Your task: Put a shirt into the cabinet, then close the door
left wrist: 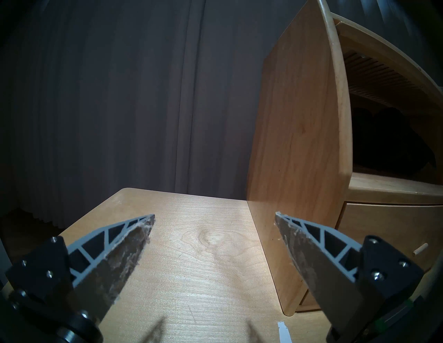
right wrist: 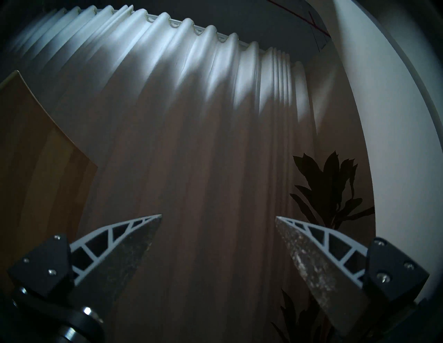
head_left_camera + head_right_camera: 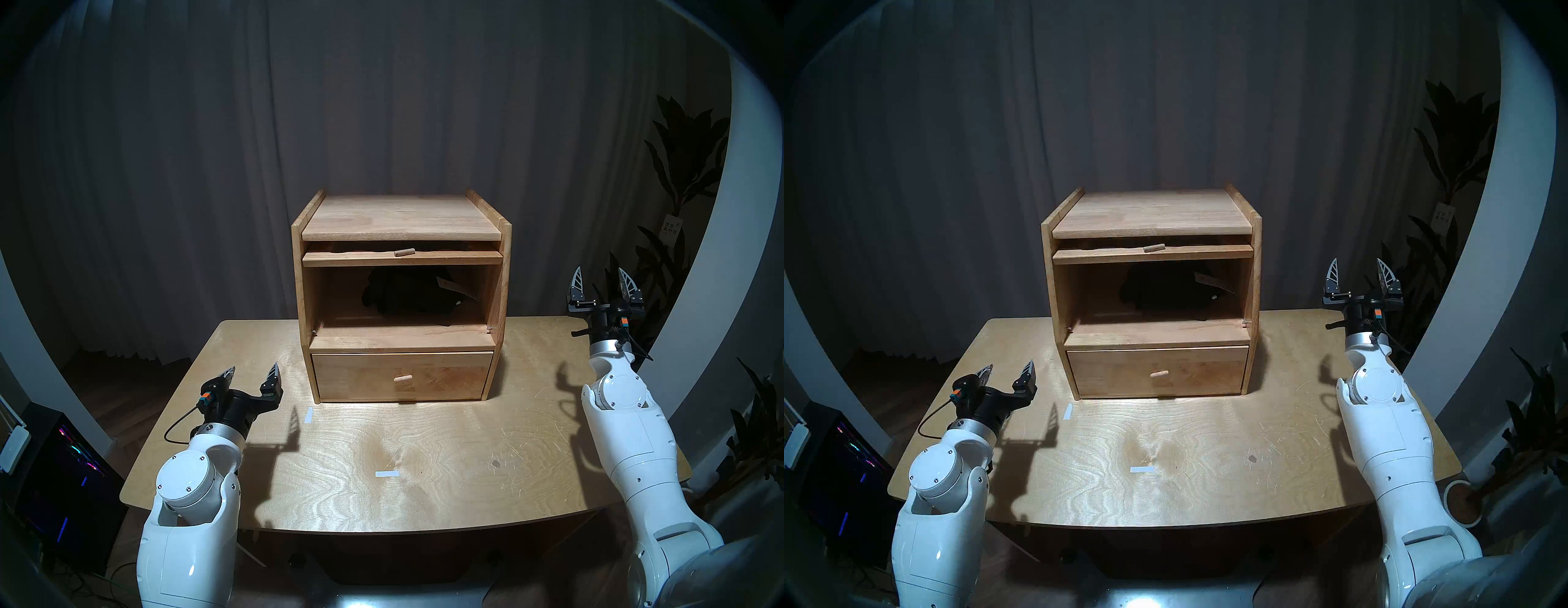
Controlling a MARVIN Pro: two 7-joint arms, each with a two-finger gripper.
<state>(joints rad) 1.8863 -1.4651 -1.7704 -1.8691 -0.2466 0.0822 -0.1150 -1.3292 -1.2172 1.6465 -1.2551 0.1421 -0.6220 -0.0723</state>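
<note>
Cabinet (image 3: 401,220) smooth light wood; shirt (image 3: 407,297) matt black cloth; table (image 3: 424,458) glossy wood.

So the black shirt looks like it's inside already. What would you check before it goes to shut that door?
1. Shirt fully inside the cabinet: ok, it lies back in the compartment, behind the front edge.
2. Nothing hanging over the sill where the door lands: ok, the sill looks bare.
3. Door position: not ok yet, it is slid up flat under the top, only its front edge and peg knob showing.
4. Left end effector free: ok, open and empty, low over the table.
5. Right end effector free: ok, open, empty, raised beside the cabinet.
6. Door slides freely: cannot tell.
</note>
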